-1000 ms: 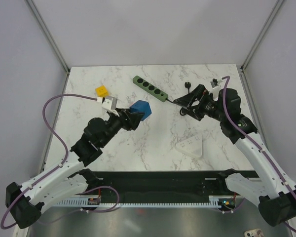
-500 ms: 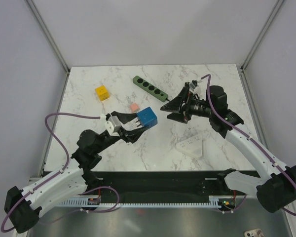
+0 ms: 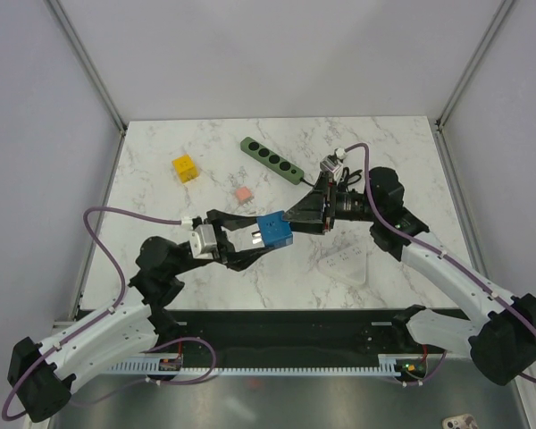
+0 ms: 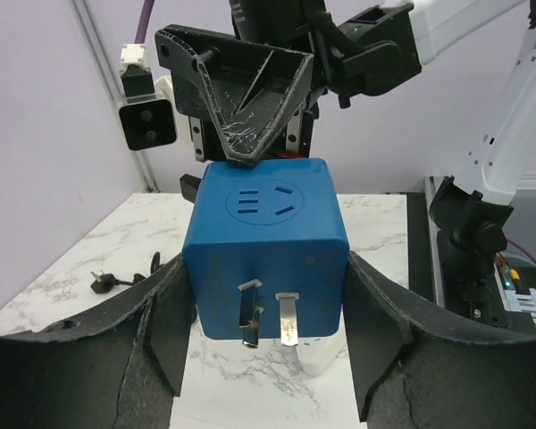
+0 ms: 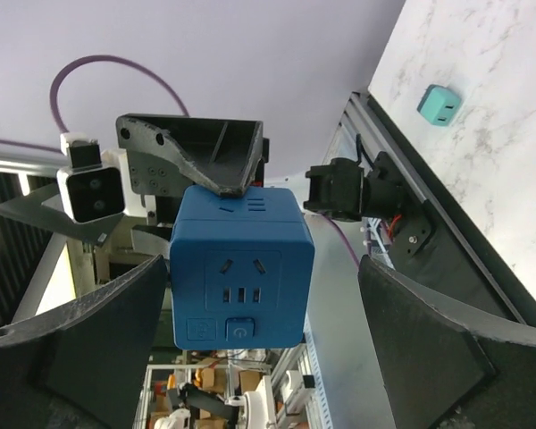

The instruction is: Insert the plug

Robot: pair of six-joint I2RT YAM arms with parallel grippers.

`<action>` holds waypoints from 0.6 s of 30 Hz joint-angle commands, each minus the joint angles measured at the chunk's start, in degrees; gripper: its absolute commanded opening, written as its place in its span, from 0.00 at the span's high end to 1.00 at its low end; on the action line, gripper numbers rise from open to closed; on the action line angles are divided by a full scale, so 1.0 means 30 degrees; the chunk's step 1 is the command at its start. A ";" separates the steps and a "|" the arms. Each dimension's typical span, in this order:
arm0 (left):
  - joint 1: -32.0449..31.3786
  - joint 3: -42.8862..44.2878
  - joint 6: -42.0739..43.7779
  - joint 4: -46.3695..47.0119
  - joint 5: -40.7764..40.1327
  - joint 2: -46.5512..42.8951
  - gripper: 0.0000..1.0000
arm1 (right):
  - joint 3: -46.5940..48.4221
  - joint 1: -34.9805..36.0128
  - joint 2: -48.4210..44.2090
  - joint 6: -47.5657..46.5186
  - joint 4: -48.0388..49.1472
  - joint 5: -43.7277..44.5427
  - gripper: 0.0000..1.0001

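Observation:
My left gripper (image 3: 266,234) is shut on a blue cube plug (image 3: 273,228) and holds it in the air above the middle of the table. In the left wrist view the cube (image 4: 266,241) sits between my fingers, with two metal prongs facing the camera. My right gripper (image 3: 305,213) is open and points at the cube from the right. In the right wrist view the cube's socket face (image 5: 241,277) lies between the wide-open fingers (image 5: 71,357). One right finger (image 4: 250,89) reaches the cube's far upper edge. A green power strip (image 3: 271,159) lies at the back.
A yellow cube (image 3: 185,166) and a small pink block (image 3: 242,193) lie at the back left. A white adapter (image 3: 344,263) lies at the front right. A black plug and cable (image 3: 339,165) lie by the strip's right end. A teal block (image 5: 438,105) shows in the right wrist view.
My left gripper has carried the blue cube to the right and nearer. My right gripper has swung left, and its open jaws now face the cube up close.

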 commanded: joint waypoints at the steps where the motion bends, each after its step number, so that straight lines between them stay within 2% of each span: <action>1: -0.0080 0.0840 0.0548 0.2196 0.0928 -0.0065 0.98 | -0.0253 0.0355 -0.0737 0.0950 0.2689 -0.1009 0.04; 6: -0.0080 0.0751 0.0312 0.2960 0.0869 0.0198 0.98 | -0.1454 0.0825 -0.0856 0.2944 0.6058 -0.1362 0.11; 10: -0.0080 0.0839 0.0517 0.3019 0.1251 0.0345 0.98 | -0.1660 0.1204 -0.0973 0.3062 0.6062 -0.1362 0.18; 15: -0.0080 0.0898 0.0693 0.2989 0.1690 0.0462 0.98 | -0.1689 0.1732 -0.0944 0.3179 0.6208 -0.1391 0.20; 18: -0.0080 0.0956 0.0664 0.2989 0.1720 0.0521 0.98 | -0.1894 0.1996 -0.0886 0.3646 0.6879 -0.1362 0.36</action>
